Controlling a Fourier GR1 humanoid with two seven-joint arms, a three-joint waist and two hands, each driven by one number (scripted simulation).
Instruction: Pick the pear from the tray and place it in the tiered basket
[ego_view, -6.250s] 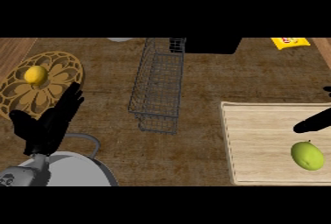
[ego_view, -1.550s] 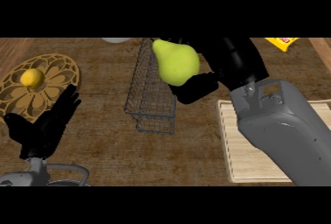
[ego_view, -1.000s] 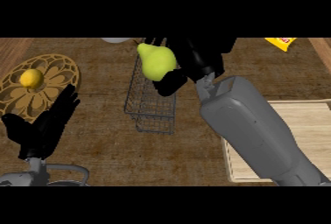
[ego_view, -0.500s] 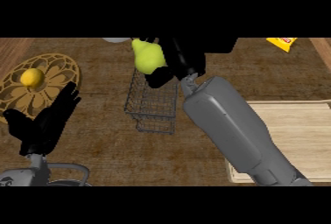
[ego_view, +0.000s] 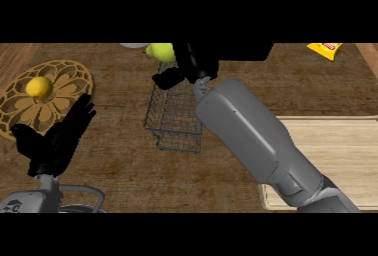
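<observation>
The yellow-green pear (ego_view: 162, 51) shows at the top edge, above the far end of the grey wire tiered basket (ego_view: 176, 117). My right hand (ego_view: 193, 64) is curled round the pear, with the grey forearm stretching up from the lower right across the basket's right side. The light wooden tray (ego_view: 347, 150) lies at the right with nothing on it. My left hand (ego_view: 55, 140) rests open at the lower left, fingers up, beside the round plate.
A round wooden openwork plate (ego_view: 68, 82) at the left holds a lemon (ego_view: 39, 88). A yellow packet (ego_view: 325, 49) lies at the top right. A pale round object (ego_view: 133, 45) peeks in at the top edge left of the pear.
My right hand has carried the pear from over the basket's right side further up and left, to its far end at the top edge. The left hand has hardly moved.
</observation>
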